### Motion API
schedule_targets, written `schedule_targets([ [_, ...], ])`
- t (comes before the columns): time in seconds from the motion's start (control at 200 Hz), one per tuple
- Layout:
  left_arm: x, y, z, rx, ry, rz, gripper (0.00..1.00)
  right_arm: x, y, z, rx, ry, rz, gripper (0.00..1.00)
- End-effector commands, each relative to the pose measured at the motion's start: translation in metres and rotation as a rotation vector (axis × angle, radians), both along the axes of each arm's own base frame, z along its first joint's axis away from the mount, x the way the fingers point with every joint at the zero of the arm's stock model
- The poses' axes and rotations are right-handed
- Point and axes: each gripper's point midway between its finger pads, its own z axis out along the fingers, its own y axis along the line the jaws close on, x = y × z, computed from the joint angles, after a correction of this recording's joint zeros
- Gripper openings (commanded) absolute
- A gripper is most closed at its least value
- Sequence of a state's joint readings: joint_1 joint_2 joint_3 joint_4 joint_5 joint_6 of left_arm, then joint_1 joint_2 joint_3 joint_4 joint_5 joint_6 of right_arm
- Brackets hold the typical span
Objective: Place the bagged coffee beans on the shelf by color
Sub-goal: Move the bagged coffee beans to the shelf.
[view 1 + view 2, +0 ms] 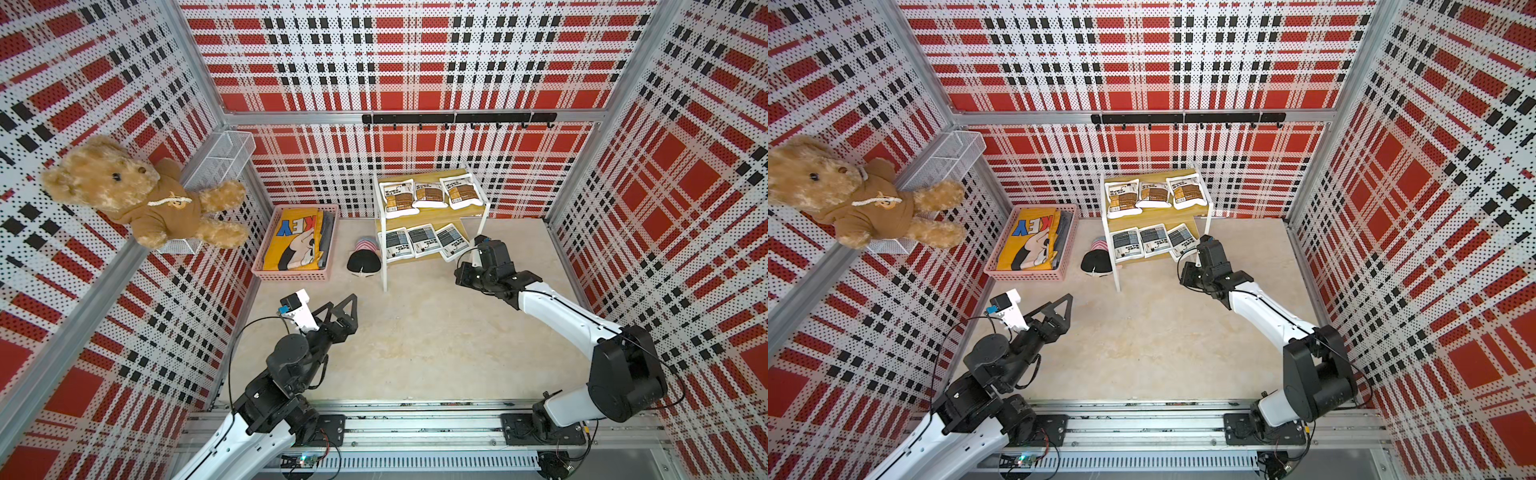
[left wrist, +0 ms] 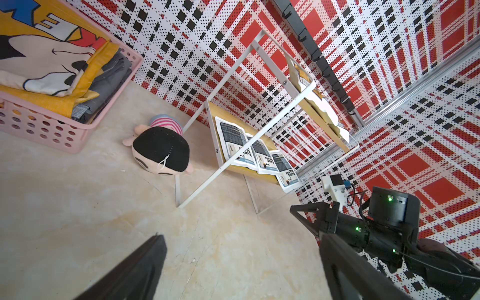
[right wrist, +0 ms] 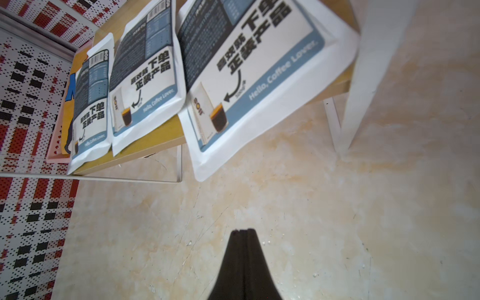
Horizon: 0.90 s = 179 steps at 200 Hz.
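Observation:
The shelf (image 1: 432, 217) stands at the back of the floor. Three bagged coffee beans with brown panels (image 1: 429, 194) lie side by side on its upper board. Three with dark grey panels (image 1: 424, 241) lie on the lower board. The rightmost grey bag (image 3: 249, 85) is skewed and hangs over the board's front edge. My right gripper (image 3: 242, 230) is shut and empty, low over the floor just in front of that bag. My left gripper (image 1: 338, 302) hangs open and empty over the floor, left of the shelf and well in front of it (image 2: 241, 237).
A pink basket (image 1: 291, 276) holding a folded yellow cloth sits left of the shelf. A plush doll (image 1: 364, 262) lies between them. A teddy bear (image 1: 137, 191) rests on a white wire basket on the left wall. A black hook rail (image 1: 457, 118) runs along the back wall.

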<state>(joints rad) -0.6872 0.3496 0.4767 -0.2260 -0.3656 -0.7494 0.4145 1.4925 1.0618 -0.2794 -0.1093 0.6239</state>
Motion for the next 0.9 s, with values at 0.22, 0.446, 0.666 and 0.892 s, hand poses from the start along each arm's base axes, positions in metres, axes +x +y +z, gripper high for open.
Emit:
schedule_targets([
  [0.22, -0.003, 0.002, -0.005, 0.032, -0.005, -0.008, 0.99, 0.029, 0.010, 0.002, -0.021, -0.021, 0.001, 0.00],
  [0.446, -0.006, 0.006, -0.009, 0.009, -0.003, 0.003, 0.99, 0.043, 0.018, 0.003, -0.005, -0.026, 0.006, 0.00],
  [0.666, -0.008, 0.011, -0.007, 0.003, -0.009, 0.021, 0.99, 0.053, 0.024, 0.001, 0.000, -0.024, 0.012, 0.00],
  [0.892, -0.008, 0.011, -0.009, -0.002, -0.003, 0.019, 0.99, 0.060, 0.028, 0.003, 0.000, -0.030, 0.016, 0.00],
])
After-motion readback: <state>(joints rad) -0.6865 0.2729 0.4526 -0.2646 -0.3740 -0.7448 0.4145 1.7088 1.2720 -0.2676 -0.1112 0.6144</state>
